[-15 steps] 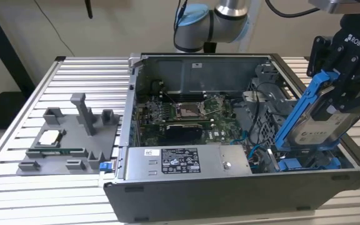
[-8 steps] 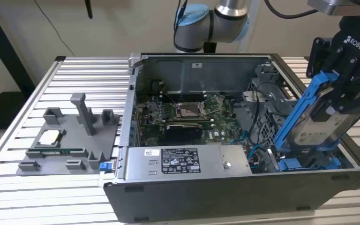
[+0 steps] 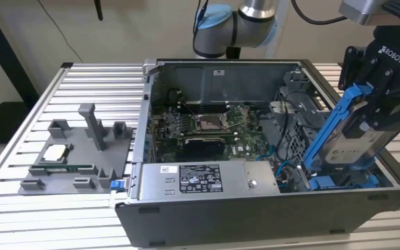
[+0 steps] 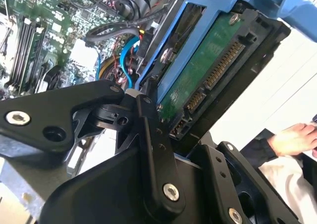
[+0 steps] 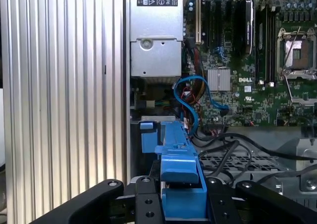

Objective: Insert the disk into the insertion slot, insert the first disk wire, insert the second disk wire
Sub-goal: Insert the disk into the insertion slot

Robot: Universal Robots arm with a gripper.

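The disk [image 3: 356,145], a silver-grey drive with a white label in a bright blue frame, hangs tilted and on edge over the open computer case's corner at the exterior view's right. My gripper [image 3: 372,121] is shut on it from above. In the second wrist view the disk [image 4: 208,70] shows its green circuit board and connector, with a black finger [image 4: 148,116] pressed on the blue frame. In the first wrist view the blue frame [image 5: 181,182] sits between my fingers. The insertion slot [image 3: 333,179], a grey metal bay with blue parts, lies just below the disk's lower end. A blue wire [image 5: 190,92] loops beside it.
The case holds a grey power-supply box [image 3: 207,179] at its front and a green motherboard [image 3: 207,127] in the middle. A grey fixture plate [image 3: 75,156] lies on the slatted metal table [image 3: 82,83] at the exterior view's left. A person's hand [image 4: 297,137] rests beyond the case.
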